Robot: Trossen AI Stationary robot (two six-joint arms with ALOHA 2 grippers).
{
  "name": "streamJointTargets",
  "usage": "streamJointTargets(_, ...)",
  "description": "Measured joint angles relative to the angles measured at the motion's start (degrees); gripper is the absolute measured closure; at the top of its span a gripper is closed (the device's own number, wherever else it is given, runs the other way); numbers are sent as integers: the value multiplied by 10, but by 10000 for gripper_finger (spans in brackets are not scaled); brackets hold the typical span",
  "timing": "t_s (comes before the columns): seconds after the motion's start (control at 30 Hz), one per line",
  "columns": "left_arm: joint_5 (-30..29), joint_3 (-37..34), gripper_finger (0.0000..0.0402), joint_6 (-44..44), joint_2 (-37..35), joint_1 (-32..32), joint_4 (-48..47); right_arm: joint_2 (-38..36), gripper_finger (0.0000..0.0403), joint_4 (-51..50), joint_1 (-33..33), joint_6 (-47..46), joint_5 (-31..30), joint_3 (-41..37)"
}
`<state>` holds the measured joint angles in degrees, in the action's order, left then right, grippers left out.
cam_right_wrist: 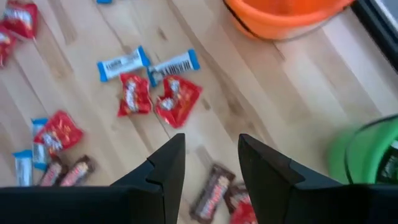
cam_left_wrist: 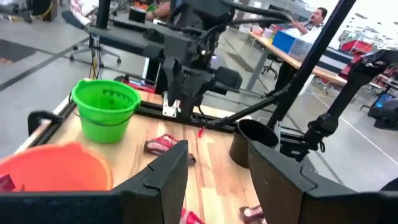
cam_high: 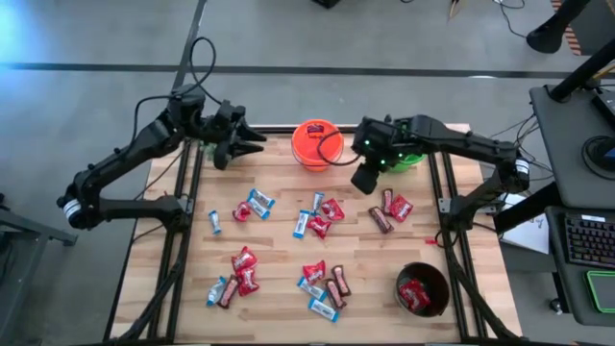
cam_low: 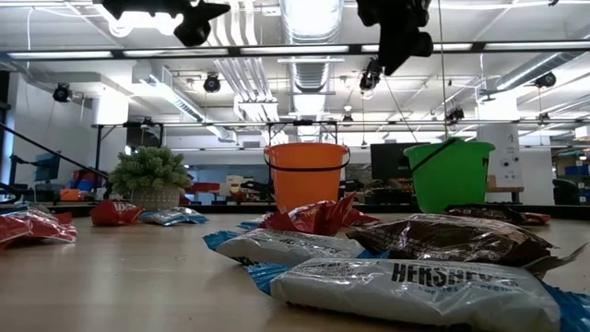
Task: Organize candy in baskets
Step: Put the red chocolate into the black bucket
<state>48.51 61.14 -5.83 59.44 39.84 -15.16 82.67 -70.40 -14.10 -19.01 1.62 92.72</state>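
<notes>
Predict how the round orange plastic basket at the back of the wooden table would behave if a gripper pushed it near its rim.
The round orange plastic basket stands upright, taller than the sweets around it, so a push near its rim would probably tip it. It looks thin-walled and likely light, so a low push may slide it over the smooth wooden table.

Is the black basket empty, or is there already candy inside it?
Not empty. The high view shows the black basket upright near the table's front right corner, with red candy lying inside it.
</notes>
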Motion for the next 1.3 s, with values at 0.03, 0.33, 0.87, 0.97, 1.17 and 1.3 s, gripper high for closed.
streamJointTargets(0.03, 0, 0, 251, 3, -4, 0, 0, 0, 264, 7, 3, -5, -2, -2)
streamJointTargets(0.33, 3, 0, 251, 8, -39, 0, -17, 41, 260, 10, 36, 9, -2, -2)
streamJointTargets(0.87, 6, 0, 251, -13, -70, 0, -159, 82, 257, 23, 54, -10, 2, -1)
streamJointTargets(0.97, 27, 1, 251, -23, -70, 0, -161, 73, 257, 23, 54, -9, -1, -1)
streamJointTargets(1.17, 72, 42, 233, -82, -55, 0, -163, 67, 257, 24, 54, -8, -2, -1)
streamJointTargets(1.3, 95, 96, 201, -90, -41, -4, -163, 67, 257, 26, 54, -6, -2, -1)
